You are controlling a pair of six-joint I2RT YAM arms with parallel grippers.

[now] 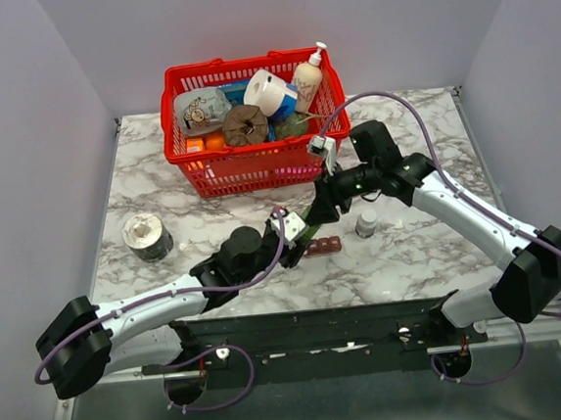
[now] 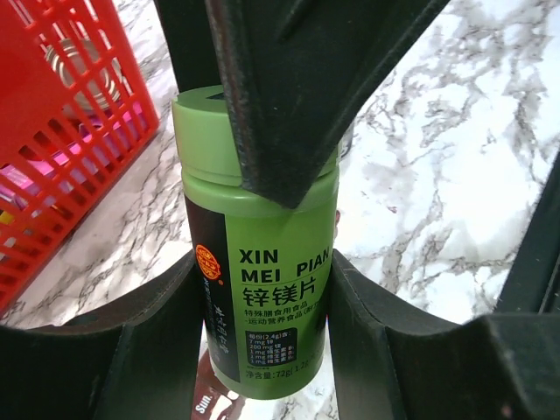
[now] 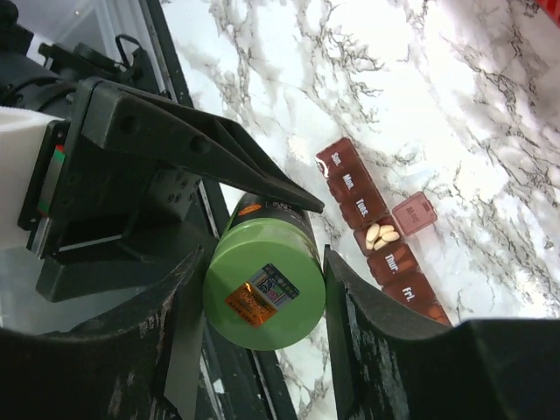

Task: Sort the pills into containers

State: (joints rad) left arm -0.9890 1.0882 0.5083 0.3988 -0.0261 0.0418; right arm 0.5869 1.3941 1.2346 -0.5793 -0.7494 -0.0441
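Observation:
A green pill bottle (image 2: 262,219) with a black and green label hangs tilted above the table between both arms. My left gripper (image 2: 262,350) is shut on its body. My right gripper (image 3: 262,302) is shut on its green cap (image 3: 262,262), one finger on each side. In the top view the bottle (image 1: 311,217) is mostly hidden by the two grippers. The containers (image 3: 376,232) are a dark red strip lying on the marble below. One lid (image 3: 414,213) stands open, and a few pale pills (image 3: 381,234) lie in that compartment. The strip (image 1: 321,247) lies just right of my left gripper (image 1: 297,230).
A red basket (image 1: 253,124) full of groceries stands at the back and shows close on the left in the left wrist view (image 2: 61,131). A tin can (image 1: 147,235) sits at the left. A tiny clear bottle (image 1: 366,224) stands right of the strip.

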